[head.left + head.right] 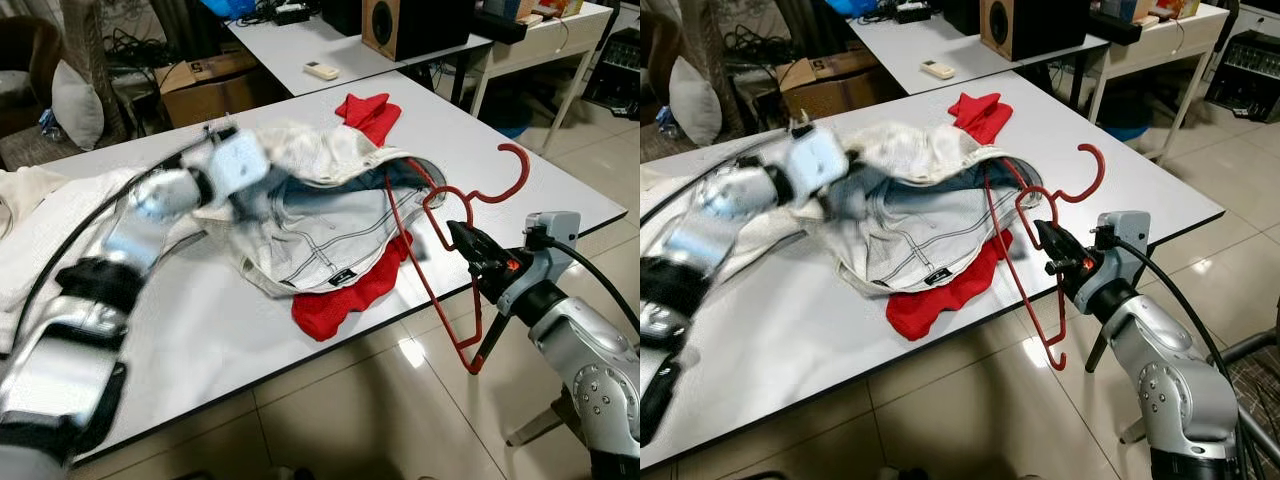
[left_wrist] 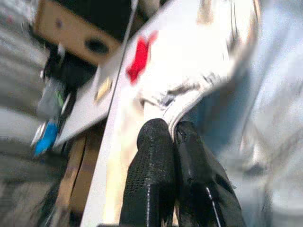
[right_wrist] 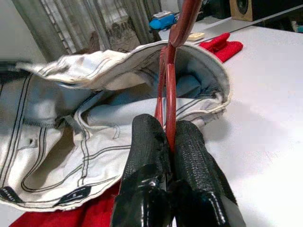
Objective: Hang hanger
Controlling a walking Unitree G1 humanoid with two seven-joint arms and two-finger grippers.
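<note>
Two white tables fill your head view: the near table (image 1: 560, 190) carries the clothes, and the far table (image 1: 300, 45) at 12 o'clock holds a wooden speaker (image 1: 400, 25) and a small remote (image 1: 322, 70). Pale glossy floor tiles (image 1: 400, 400) spread below, and a cardboard box (image 1: 205, 85) sits at 11 o'clock.

Your white garment (image 1: 320, 220) lies open like a pouch over a red cloth (image 1: 345, 290); the red hanger (image 1: 455, 215) reaches into its mouth, its hook standing up at 2 o'clock and its lower end hanging past the table edge.

Your right gripper (image 3: 171, 142) is clamped on the hanger's thin bar. Your left gripper (image 2: 174, 137) pinches the garment's hem, fingers pressed together. The left arm is motion-blurred, and the garment's folds hide the hanger's far shoulder.
</note>
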